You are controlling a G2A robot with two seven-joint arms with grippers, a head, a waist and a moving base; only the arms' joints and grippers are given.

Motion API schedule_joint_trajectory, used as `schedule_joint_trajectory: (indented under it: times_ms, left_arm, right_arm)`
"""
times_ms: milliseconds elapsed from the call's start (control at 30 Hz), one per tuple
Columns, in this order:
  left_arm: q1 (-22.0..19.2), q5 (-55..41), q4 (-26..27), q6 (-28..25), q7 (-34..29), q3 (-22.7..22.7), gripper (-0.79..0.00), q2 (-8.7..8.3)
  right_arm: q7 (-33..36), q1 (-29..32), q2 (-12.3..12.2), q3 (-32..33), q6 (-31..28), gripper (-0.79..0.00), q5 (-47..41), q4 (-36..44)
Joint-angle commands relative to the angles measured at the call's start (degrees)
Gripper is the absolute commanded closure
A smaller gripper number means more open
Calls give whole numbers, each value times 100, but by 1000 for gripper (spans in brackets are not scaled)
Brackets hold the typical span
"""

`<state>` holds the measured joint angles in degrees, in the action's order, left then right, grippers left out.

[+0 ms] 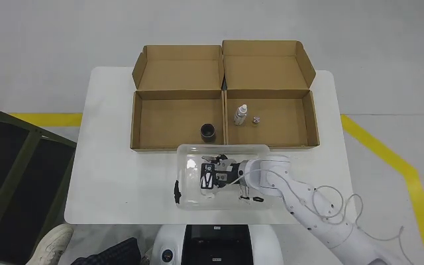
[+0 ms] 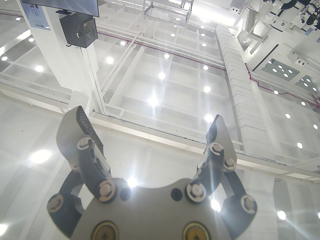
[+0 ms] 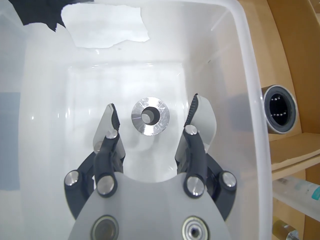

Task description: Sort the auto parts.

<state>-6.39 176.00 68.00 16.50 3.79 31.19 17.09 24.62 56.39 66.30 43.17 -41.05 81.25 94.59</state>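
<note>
My right gripper (image 3: pixel 153 112) hangs open inside a clear plastic bin (image 3: pixel 246 58), its fingers on either side of a silver metal ring (image 3: pixel 150 119) with a centre hole that lies on the bin floor. From above, the same gripper (image 1: pixel 211 176) sits in the bin (image 1: pixel 224 150) at the table's front. A black cylindrical bearing (image 1: pixel 209 131) stands in the left cardboard box (image 1: pixel 147 121) and shows beside the bin as well (image 3: pixel 279 109). A small clear bottle (image 1: pixel 240 114) and a tiny metal part (image 1: pixel 256 120) lie in the right box (image 1: pixel 291 119). My left gripper (image 2: pixel 150 128) is open and points up at the ceiling.
Both cardboard boxes stand side by side behind the bin with their lids folded back. A torn white label (image 3: pixel 105 26) and a black scrap (image 3: pixel 50 3) show at the bin's left end wall. A small black item (image 1: pixel 177 193) lies beside the bin's left end.
</note>
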Motion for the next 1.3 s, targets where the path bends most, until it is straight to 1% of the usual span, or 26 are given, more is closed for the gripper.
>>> schedule_joint_trajectory:
  times_ms: [0,133,167,300,333,367,600,767,1000,1267]
  left_arm:
    - [0,0,0,0,0,0,-785,0]
    - [0,0,0,0,0,0,-785,0]
    - [0,0,0,0,0,0,-785,0]
    - [0,0,0,0,0,0,-785,0]
    - [0,0,0,0,0,0,-785,0]
    - [0,0,0,0,0,0,-785,0]
    - [0,0,0,0,0,0,-785,0]
    - [0,0,0,0,0,0,-785,0]
    - [0,0,0,0,0,0,-785,0]
    - [0,0,0,0,0,0,-785,0]
  right_arm:
    - [-14,-22,16,-26,-6,-409,3,-68]
    - [-42,-62,48,-65,-19,-363,-28,-185]
    - [-47,-73,56,-75,-22,-342,-36,-210]
    - [-69,-120,86,-105,-50,-160,-70,-291]
    - [-75,-128,92,-109,-56,-58,-80,-303]
    - [-81,-136,97,-110,-58,-6,-80,-307]
    - [-82,-95,90,-48,-111,0,-21,-163]
    - [-171,27,38,122,-311,0,-153,57]
    - [-346,393,-93,570,-380,0,-296,734]
    - [-781,681,-217,1147,-581,0,-703,1201]
